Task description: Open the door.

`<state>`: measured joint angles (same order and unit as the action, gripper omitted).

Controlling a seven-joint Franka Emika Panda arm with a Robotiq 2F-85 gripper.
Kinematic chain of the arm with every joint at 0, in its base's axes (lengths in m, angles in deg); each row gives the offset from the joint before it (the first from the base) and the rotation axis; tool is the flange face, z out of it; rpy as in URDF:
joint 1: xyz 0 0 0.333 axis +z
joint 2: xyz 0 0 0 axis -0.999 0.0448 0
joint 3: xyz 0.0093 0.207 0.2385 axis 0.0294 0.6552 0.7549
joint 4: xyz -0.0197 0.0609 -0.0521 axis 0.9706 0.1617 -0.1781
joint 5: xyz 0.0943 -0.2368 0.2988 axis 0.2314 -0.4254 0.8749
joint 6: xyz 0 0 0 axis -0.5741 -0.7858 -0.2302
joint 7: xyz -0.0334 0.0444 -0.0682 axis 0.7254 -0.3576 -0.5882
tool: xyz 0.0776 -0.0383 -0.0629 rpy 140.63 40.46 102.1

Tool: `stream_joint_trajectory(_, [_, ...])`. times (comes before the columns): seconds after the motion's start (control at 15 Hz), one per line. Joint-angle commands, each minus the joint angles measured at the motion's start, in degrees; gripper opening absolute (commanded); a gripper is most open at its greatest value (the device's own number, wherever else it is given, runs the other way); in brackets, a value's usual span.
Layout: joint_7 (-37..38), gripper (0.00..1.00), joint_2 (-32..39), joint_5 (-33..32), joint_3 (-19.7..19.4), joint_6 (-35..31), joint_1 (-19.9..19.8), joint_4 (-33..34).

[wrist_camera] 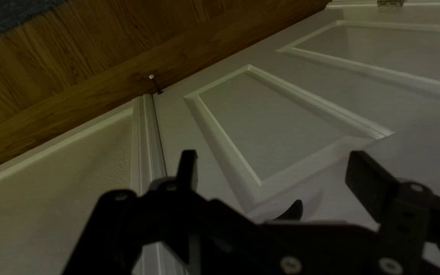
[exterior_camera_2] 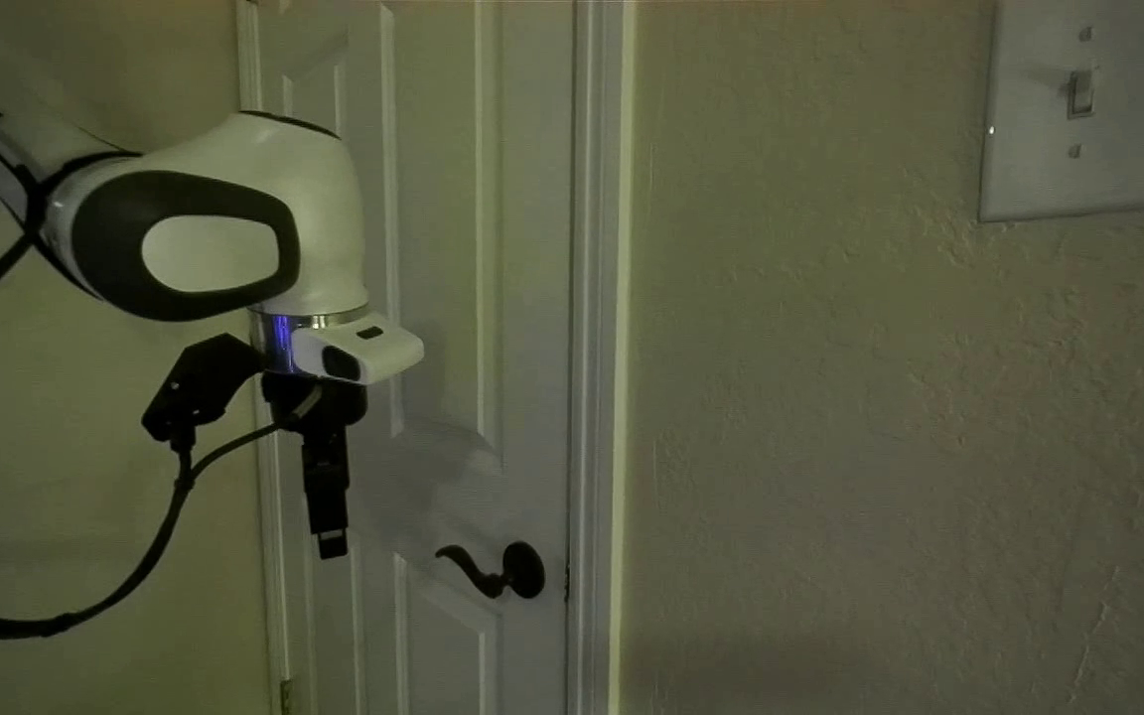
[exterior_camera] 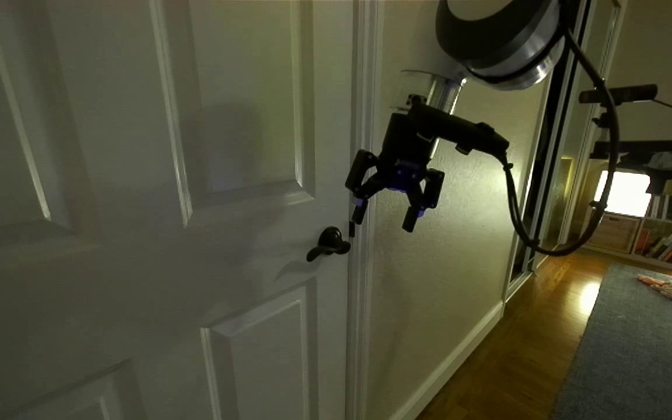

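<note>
The large white panelled door [exterior_camera: 260,245] stands shut in its frame; it also shows in an exterior view [exterior_camera_2: 537,467] and in the wrist view [wrist_camera: 281,122]. Its dark lever handle [exterior_camera: 330,242] sits near the frame-side edge and also shows in an exterior view [exterior_camera_2: 504,572]. In the wrist view only the lever's tip [wrist_camera: 294,210] shows; my gripper hides the rest. My gripper [exterior_camera: 385,217] points down, open and empty, above the handle's height and apart from it. Its two fingers stand wide apart in the wrist view [wrist_camera: 275,172]. In an exterior view [exterior_camera_2: 332,544] the fingers overlap.
The white door frame [exterior_camera: 361,303] and a textured wall [exterior_camera: 441,251] adjoin the door. A light switch plate [exterior_camera_2: 1078,179] is on the wall. A cable [exterior_camera: 514,221] loops from the wrist. A small doorstop [wrist_camera: 154,84] is at the door's bottom. A grey rug [exterior_camera: 633,350] lies on the wooden floor.
</note>
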<state>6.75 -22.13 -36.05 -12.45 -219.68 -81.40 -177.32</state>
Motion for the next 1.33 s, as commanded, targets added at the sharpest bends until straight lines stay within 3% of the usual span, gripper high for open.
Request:
stream_joint_trajectory(0.0, [0.02,1.0,0.07,0.16,-0.39,0.23,0.35,0.3])
stream_joint_trajectory(0.2, [0.16,1.0,0.07,0.17,-0.4,0.23,0.37,0.44])
stream_joint_trajectory(0.33, [4.39,1.0,2.42,1.46,-0.98,-2.39,0.76,1.78])
stream_joint_trajectory(0.73, [15.83,1.0,10.18,1.31,-3.19,-14.95,3.01,4.92])
stream_joint_trajectory(1.27, [20.55,1.0,16.55,3.56,-2.91,-20.75,3.63,9.62])
